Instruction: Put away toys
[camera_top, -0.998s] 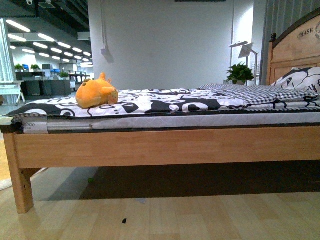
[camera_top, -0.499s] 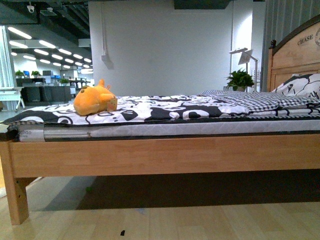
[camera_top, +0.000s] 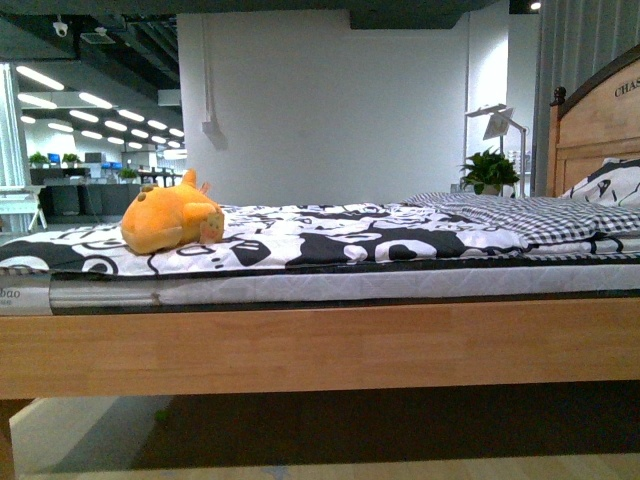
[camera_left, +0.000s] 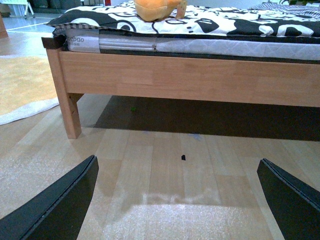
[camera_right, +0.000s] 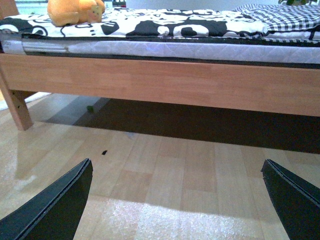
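An orange-yellow plush toy (camera_top: 170, 222) lies on the black-and-white patterned bedspread (camera_top: 330, 232), near the foot end of the bed, at the left in the front view. It shows too in the left wrist view (camera_left: 159, 9) and the right wrist view (camera_right: 75, 11). My left gripper (camera_left: 177, 200) is open, low above the wooden floor, well short of the bed. My right gripper (camera_right: 180, 200) is open too, over the floor with nothing between its fingers. Neither gripper appears in the front view.
The bed's wooden side rail (camera_top: 320, 345) runs across in front of me, its corner leg (camera_left: 69, 112) at the left. A headboard (camera_top: 590, 130) and a checked blanket (camera_top: 520, 212) are at the right. A potted plant (camera_top: 490, 170) and a lamp stand beyond. A pale rug (camera_left: 22, 87) lies left.
The view has risen and closed in on the bed: the rail fills more of the frame, the floor has nearly dropped out, and the toy sits further left.
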